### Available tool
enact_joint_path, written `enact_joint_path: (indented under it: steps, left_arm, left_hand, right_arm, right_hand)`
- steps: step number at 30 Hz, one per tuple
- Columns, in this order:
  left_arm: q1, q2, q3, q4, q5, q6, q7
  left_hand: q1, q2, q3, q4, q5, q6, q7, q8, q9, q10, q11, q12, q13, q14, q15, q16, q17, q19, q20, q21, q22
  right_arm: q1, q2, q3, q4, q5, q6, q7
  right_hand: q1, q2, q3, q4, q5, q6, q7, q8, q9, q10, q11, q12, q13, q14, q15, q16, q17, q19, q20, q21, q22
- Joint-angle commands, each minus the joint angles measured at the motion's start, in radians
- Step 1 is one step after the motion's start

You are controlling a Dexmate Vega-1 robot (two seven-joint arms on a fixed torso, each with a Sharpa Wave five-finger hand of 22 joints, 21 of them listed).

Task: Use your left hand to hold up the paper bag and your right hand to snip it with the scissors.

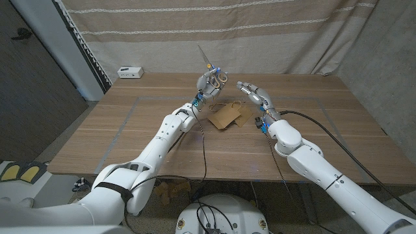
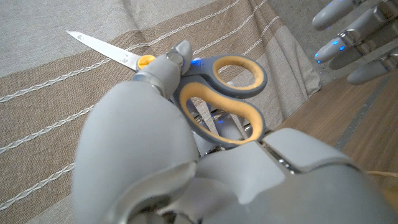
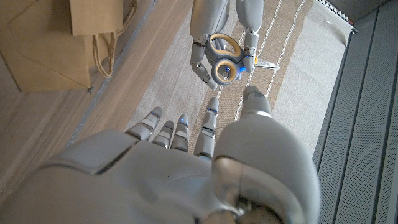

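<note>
Head view showed the left hand (image 1: 209,83) holding the scissors (image 1: 214,73) up over the counter (image 1: 130,130), probably to pass them to the empty, spread right hand (image 1: 255,94), while the bag (image 1: 225,117) lay below.

The left hand (image 1: 209,81) is raised at upper centre, gripping scissors (image 1: 207,60). The right hand (image 1: 253,93) hovers beside it, fingers spread.

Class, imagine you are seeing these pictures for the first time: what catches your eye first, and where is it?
First, the scissors, held up above the table's middle by the left hand, blades pointing up toward the curtain. Next, the right hand, open and reaching toward them from beside. Below both, the brown paper bag lies on the wooden table.
</note>
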Motion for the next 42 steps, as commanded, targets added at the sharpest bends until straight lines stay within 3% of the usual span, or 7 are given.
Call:
enact_joint_path:
  steps: [1, 11, 18, 28, 37, 39, 42]
  left_arm:
    - [-0.023, -0.021, -0.015, 0.018, -0.007, 0.033, 0.024]
    - [-0.015, -0.015, -0.034, -0.001, -0.014, 0.034, 0.064]
    - [-0.007, -0.011, -0.039, -0.013, -0.018, 0.032, 0.074]
    - [-0.014, -0.009, -0.039, 0.007, -0.025, 0.048, 0.051]
    - [-0.031, -0.016, -0.027, 0.043, -0.019, 0.070, 0.013]
    - [-0.034, -0.022, -0.028, 0.052, -0.023, 0.078, 0.012]
    - [-0.042, -0.031, -0.025, 0.070, -0.018, 0.076, 0.005]
  left_hand:
    - [0.166, 0.175, 0.150, 0.154, -0.003, 0.200, 0.111, 0.335, 0.830, 0.055, 0.015, 0.129, 0.575, 0.012, -0.122, -0.003, 0.506, -0.005, -0.113, -0.001, 0.001]
    - [0.164, 0.175, 0.148, 0.155, -0.004, 0.195, 0.110, 0.346, 0.840, 0.050, 0.015, 0.130, 0.569, 0.017, -0.122, -0.010, 0.493, -0.003, -0.112, -0.001, -0.001]
    - [0.163, 0.175, 0.146, 0.154, -0.004, 0.200, 0.113, 0.343, 0.826, 0.051, 0.015, 0.132, 0.566, 0.021, -0.122, -0.014, 0.487, -0.004, -0.112, -0.002, -0.002]
    - [0.163, 0.174, 0.145, 0.152, -0.005, 0.199, 0.114, 0.350, 0.830, 0.052, 0.015, 0.136, 0.562, 0.026, -0.122, -0.017, 0.482, -0.004, -0.113, -0.002, -0.002]
    - [0.163, 0.173, 0.145, 0.152, -0.005, 0.198, 0.110, 0.352, 0.825, 0.048, 0.014, 0.136, 0.557, 0.025, -0.122, -0.024, 0.475, -0.004, -0.113, -0.002, -0.003]
    - [0.163, 0.173, 0.145, 0.151, -0.005, 0.197, 0.112, 0.353, 0.826, 0.047, 0.014, 0.135, 0.555, 0.027, -0.123, -0.024, 0.474, -0.004, -0.114, -0.003, -0.004]
    - [0.164, 0.172, 0.144, 0.149, -0.005, 0.201, 0.113, 0.347, 0.811, 0.051, 0.015, 0.136, 0.552, 0.032, -0.123, -0.029, 0.465, -0.003, -0.118, -0.004, -0.005]
  right_arm:
    - [0.000, 0.003, -0.025, -0.063, -0.125, -0.114, -0.111]
    - [0.021, 0.013, -0.053, -0.078, -0.207, -0.167, -0.142]
    - [0.039, 0.048, -0.076, -0.063, -0.255, -0.185, -0.176]
    - [0.082, 0.086, -0.135, -0.090, -0.384, -0.355, -0.251]
    - [0.090, 0.100, -0.154, -0.098, -0.431, -0.392, -0.270]
    - [0.089, 0.105, -0.156, -0.092, -0.433, -0.381, -0.271]
    - [0.094, 0.113, -0.171, -0.092, -0.465, -0.406, -0.287]
  right_hand:
    - [0.018, 0.002, 0.007, -0.001, 0.001, 0.013, -0.001, 0.008, 0.004, 0.004, -0.006, -0.004, 0.001, -0.006, -0.019, -0.001, -0.001, -0.004, 0.006, -0.004, 0.005]
    - [0.035, 0.002, 0.014, -0.004, 0.003, 0.018, -0.006, 0.008, 0.007, 0.003, -0.012, -0.005, 0.001, -0.013, -0.043, -0.003, -0.001, -0.012, 0.010, -0.005, 0.006]
    - [0.042, 0.002, 0.017, -0.004, 0.004, 0.027, -0.007, 0.010, 0.008, 0.000, -0.020, -0.006, 0.001, -0.010, -0.045, -0.001, -0.001, -0.014, 0.010, -0.004, 0.006]
    - [0.055, -0.001, 0.021, -0.003, 0.004, 0.054, -0.004, 0.017, 0.009, 0.022, -0.017, 0.001, 0.001, 0.016, -0.038, 0.007, -0.001, 0.002, 0.025, 0.004, 0.006]
    - [0.057, -0.008, 0.018, -0.002, 0.004, 0.070, -0.003, 0.020, 0.010, 0.028, -0.017, 0.002, 0.001, 0.026, -0.036, 0.008, -0.001, 0.009, 0.037, 0.006, 0.006]
    - [0.060, -0.014, 0.016, -0.001, 0.005, 0.077, 0.005, 0.019, 0.010, 0.028, -0.014, 0.001, 0.001, 0.033, -0.030, 0.008, -0.001, 0.049, 0.043, 0.019, 0.006]
    - [0.070, -0.018, 0.015, -0.002, 0.007, 0.084, 0.015, 0.018, 0.010, 0.025, -0.006, -0.001, 0.001, 0.039, -0.024, 0.007, -0.001, 0.078, 0.081, 0.025, 0.004]
